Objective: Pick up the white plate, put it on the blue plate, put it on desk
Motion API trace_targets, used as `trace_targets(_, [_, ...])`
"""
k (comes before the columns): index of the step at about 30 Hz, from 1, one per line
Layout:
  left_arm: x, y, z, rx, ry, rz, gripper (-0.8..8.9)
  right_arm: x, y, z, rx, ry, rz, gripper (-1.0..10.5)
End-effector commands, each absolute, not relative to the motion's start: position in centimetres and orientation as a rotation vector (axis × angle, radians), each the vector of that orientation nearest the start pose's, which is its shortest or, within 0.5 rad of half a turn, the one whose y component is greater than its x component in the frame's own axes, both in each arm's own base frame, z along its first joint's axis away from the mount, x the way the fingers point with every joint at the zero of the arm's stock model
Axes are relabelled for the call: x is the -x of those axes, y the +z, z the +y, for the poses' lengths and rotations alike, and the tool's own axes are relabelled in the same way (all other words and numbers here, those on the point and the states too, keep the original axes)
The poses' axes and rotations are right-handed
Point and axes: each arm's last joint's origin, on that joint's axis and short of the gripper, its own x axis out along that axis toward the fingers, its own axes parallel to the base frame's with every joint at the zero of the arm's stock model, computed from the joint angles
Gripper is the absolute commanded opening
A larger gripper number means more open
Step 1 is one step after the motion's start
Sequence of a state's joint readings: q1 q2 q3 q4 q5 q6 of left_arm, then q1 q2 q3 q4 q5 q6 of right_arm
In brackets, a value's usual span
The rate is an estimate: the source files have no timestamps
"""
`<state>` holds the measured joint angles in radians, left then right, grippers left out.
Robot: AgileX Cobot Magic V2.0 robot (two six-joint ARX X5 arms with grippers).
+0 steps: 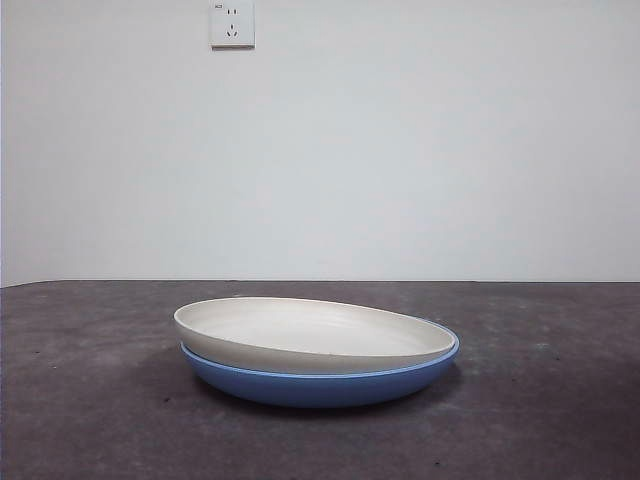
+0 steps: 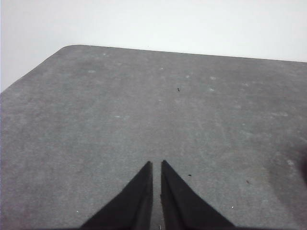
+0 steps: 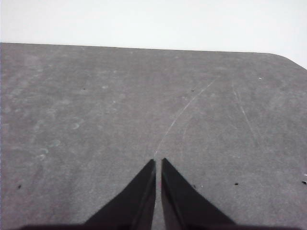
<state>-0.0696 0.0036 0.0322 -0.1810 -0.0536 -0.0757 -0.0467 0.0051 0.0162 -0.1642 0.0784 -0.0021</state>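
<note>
White plate (image 1: 310,335) nested in the blue plate (image 1: 320,385), both grippers away from it.

Left gripper (image 2: 156,165) has its jaws pressed together over bare desk (image 2: 96,120), and the right gripper (image 3: 158,163) is closed the same way above a scratched patch. Neither gripper has a plate near it. Out on the desk, the white plate sits tilted inside the blue one, below a wall socket (image 1: 232,24).
</note>
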Motion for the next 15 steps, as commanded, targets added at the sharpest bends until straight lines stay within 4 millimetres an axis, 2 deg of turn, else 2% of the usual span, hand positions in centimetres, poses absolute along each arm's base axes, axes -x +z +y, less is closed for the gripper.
trace_targets(1, [-9.55, 14.92, -0.5, 0.054, -0.007, 0.179, 0.28, -9.56, 15.01, -0.67, 0.015, -0.123, 0.168, 0.2])
trace_targets(15, [-9.55, 14.92, -0.5, 0.054, -0.007, 0.179, 0.28, -9.6, 15.19, -0.48, 0.014, -0.105, 0.15, 0.2])
